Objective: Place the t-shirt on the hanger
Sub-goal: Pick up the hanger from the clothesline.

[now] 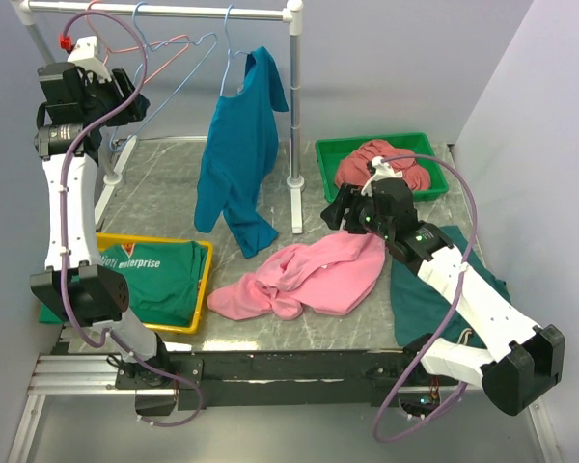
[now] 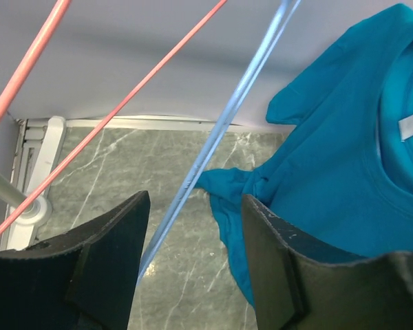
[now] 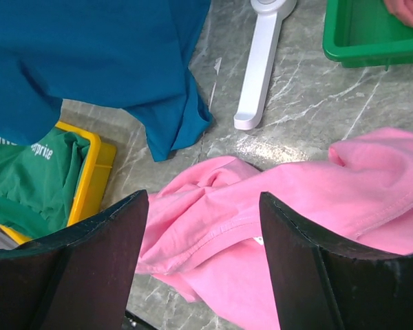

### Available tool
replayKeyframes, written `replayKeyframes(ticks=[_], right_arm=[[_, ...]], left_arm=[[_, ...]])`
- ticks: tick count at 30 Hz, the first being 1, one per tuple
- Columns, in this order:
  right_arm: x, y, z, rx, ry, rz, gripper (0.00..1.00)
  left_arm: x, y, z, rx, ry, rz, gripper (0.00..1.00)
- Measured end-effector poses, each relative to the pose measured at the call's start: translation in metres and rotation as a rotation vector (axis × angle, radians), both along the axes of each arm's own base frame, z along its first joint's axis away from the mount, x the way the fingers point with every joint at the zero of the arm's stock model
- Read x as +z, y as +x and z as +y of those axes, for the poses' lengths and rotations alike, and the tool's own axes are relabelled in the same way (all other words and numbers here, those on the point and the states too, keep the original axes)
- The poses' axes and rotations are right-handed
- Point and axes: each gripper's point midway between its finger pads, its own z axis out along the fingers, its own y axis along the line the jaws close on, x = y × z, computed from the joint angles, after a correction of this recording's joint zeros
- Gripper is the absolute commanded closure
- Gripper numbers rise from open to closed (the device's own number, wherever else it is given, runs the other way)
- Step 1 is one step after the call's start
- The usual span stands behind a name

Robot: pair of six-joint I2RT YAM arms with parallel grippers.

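The bright pink t-shirt (image 1: 309, 275) lies crumpled on the table at centre front; it also shows in the right wrist view (image 3: 296, 199). My right gripper (image 1: 343, 207) (image 3: 203, 261) is open and hovers well above its upper edge, holding nothing. The light-blue wire hanger (image 1: 183, 77) hangs tilted from the rack rail at the upper left. My left gripper (image 1: 135, 104) (image 2: 193, 261) is raised beside it and open. One wire of the hanger (image 2: 220, 127) runs between the jaws, nearer the left finger, not clamped.
A salmon-pink wire hanger (image 1: 164, 46) (image 2: 124, 103) hangs beside the blue one. A teal shirt (image 1: 236, 154) (image 2: 344, 137) hangs on the white rack (image 1: 294, 116). A green bin (image 1: 420, 145) holds a dusty-rose garment (image 1: 381, 164). A yellow tray (image 1: 205, 289) holds a green shirt. A dark teal garment (image 1: 429, 294) lies under the right arm.
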Motion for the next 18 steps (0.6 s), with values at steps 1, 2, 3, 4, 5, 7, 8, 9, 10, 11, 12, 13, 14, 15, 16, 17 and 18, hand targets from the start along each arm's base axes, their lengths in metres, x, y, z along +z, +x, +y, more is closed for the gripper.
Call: replayKeyframes(ticks=[1, 2, 3, 4, 5, 7, 8, 9, 10, 11, 12, 13, 14, 15, 16, 17, 18], right_arm=[[0.000, 0.000, 0.000, 0.000, -0.002, 0.000, 0.27], [-0.001, 0.000, -0.001, -0.002, -0.004, 0.000, 0.27], [-0.001, 0.000, -0.001, -0.003, -0.005, 0.000, 0.26], [-0.001, 0.000, -0.002, -0.006, -0.007, 0.001, 0.27], [-0.001, 0.000, -0.002, -0.008, -0.009, 0.002, 0.26], [-0.001, 0.001, -0.003, -0.012, -0.011, 0.001, 0.26], [-0.002, 0.001, -0.003, -0.013, -0.011, 0.001, 0.26], [-0.001, 0.001, -0.003, -0.014, -0.012, 0.001, 0.26], [-0.001, 0.001, -0.003, -0.014, -0.012, 0.000, 0.26], [-0.001, 0.001, -0.003, -0.014, -0.012, 0.000, 0.26], [-0.001, 0.001, -0.003, -0.014, -0.012, 0.000, 0.26], [-0.002, 0.000, -0.002, -0.013, -0.013, 0.001, 0.26], [-0.002, 0.000, -0.002, -0.013, -0.013, 0.001, 0.26], [-0.002, 0.000, -0.003, -0.013, -0.013, 0.001, 0.26], [-0.002, 0.000, -0.003, -0.014, -0.015, 0.002, 0.26], [-0.002, -0.001, -0.003, -0.015, -0.015, 0.002, 0.26], [-0.002, -0.001, -0.003, -0.015, -0.016, 0.003, 0.26]], left_arm=[[0.001, 0.000, -0.001, -0.007, -0.001, -0.004, 0.44], [0.002, 0.001, -0.002, -0.012, -0.001, -0.010, 0.45], [0.004, 0.001, -0.003, -0.017, -0.001, -0.017, 0.46], [0.005, 0.002, -0.003, -0.021, -0.002, -0.022, 0.51], [0.005, 0.003, -0.004, -0.025, -0.001, -0.027, 0.52], [0.002, 0.004, -0.005, -0.034, -0.003, -0.028, 0.57], [-0.001, 0.004, -0.006, -0.038, -0.006, -0.023, 0.59], [-0.004, 0.005, -0.007, -0.041, -0.006, -0.016, 0.59], [-0.006, 0.005, -0.007, -0.043, -0.008, -0.011, 0.60], [-0.007, 0.005, -0.008, -0.046, -0.009, -0.010, 0.60], [-0.007, 0.005, -0.009, -0.050, -0.010, -0.009, 0.60], [-0.007, 0.005, -0.011, -0.055, -0.011, -0.009, 0.64], [-0.007, 0.005, -0.012, -0.059, -0.011, -0.012, 0.65], [-0.006, 0.005, -0.013, -0.062, -0.010, -0.014, 0.66], [-0.006, 0.005, -0.015, -0.066, -0.010, -0.016, 0.67], [-0.006, 0.005, -0.016, -0.069, -0.010, -0.016, 0.68], [-0.006, 0.006, -0.019, -0.073, -0.010, -0.017, 0.69]])
